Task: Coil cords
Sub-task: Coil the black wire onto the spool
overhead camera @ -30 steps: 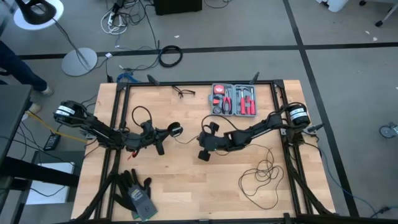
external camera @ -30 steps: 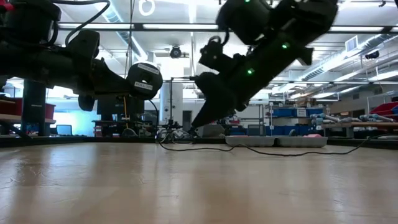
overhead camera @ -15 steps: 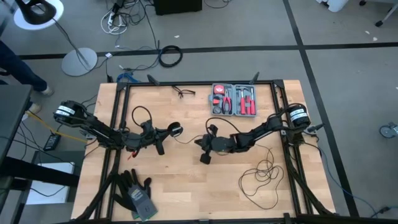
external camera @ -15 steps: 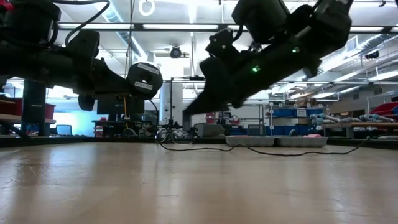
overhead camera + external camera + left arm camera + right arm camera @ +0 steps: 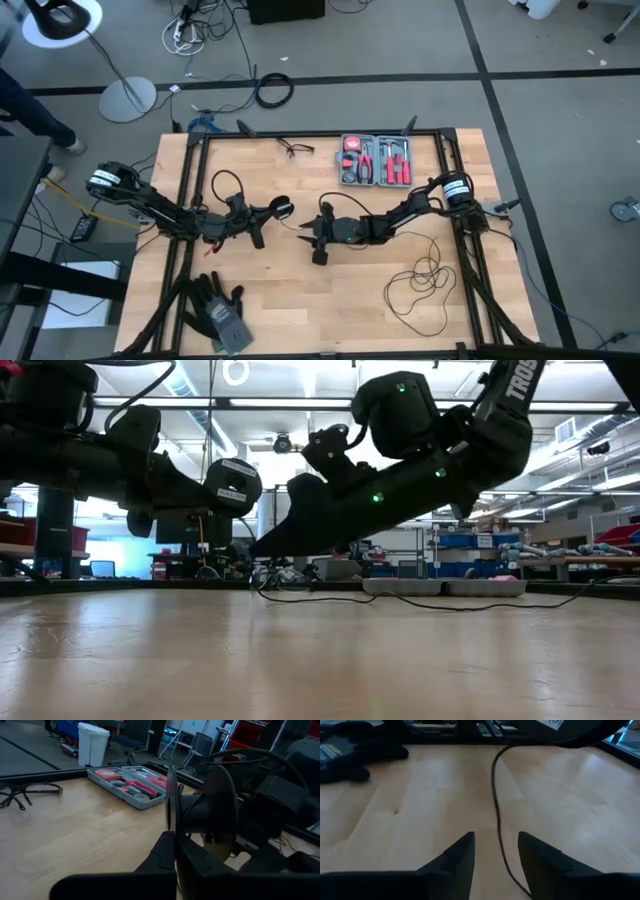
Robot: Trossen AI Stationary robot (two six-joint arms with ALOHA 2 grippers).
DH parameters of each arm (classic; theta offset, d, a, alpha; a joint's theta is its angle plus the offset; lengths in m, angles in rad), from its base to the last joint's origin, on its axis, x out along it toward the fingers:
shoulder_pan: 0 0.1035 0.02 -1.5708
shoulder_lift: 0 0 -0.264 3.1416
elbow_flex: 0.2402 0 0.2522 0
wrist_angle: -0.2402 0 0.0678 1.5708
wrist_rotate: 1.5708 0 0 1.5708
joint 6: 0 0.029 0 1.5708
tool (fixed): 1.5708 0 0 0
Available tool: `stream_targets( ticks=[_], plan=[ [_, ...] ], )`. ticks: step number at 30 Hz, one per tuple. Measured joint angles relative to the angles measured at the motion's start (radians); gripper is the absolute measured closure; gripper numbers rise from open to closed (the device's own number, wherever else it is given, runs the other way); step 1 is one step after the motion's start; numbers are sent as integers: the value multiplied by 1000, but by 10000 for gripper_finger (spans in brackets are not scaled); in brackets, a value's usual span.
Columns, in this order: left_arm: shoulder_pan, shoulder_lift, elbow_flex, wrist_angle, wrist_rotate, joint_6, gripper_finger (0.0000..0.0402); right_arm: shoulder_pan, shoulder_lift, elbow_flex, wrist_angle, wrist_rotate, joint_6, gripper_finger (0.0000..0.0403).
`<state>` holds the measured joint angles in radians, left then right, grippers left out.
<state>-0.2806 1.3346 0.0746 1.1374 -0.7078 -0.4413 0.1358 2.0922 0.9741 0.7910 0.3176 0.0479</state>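
Between right fingers [image 5: 470, 857], cord [image 5: 496, 795] unheld

black cord [image 5: 496, 800], pale wood table [image 5: 290, 300], red-handled tools in grey case [image 5: 376, 160]

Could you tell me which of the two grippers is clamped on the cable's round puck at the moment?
The left gripper, left of the table's centre, is shut on the puck. The right gripper stands open over the thin cable, holding nothing.
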Motion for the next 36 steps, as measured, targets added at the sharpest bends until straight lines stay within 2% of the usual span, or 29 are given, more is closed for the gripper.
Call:
stream_targets(
  ticks=[3,8,10,13,15,21,25,30,36],
  plan=[
    [0,0,0,24,0,20,401,-17,0,10,-3,-5,0,252],
    [0,0,0,43,-5,22,401,-42,0,26,-24,-91,12,272],
    [0,0,0,46,-5,22,401,-47,0,26,-25,-103,11,300],
    [0,0,0,46,-5,23,401,-47,0,26,-30,-105,11,370],
    [0,0,0,45,-5,26,401,-46,-2,26,-29,-105,4,391],
    [0,0,0,-10,-32,23,401,-40,-25,93,-26,-155,-16,399],
    [0,0,0,-45,-47,-8,401,-45,-25,181,-141,-182,-35,400],
    [0,0,0,-77,-45,-27,401,-52,-25,281,-212,-180,-110,401],
    [0,0,0,-91,-30,-35,401,-74,-25,382,-387,-156,-128,402]
  ],
)
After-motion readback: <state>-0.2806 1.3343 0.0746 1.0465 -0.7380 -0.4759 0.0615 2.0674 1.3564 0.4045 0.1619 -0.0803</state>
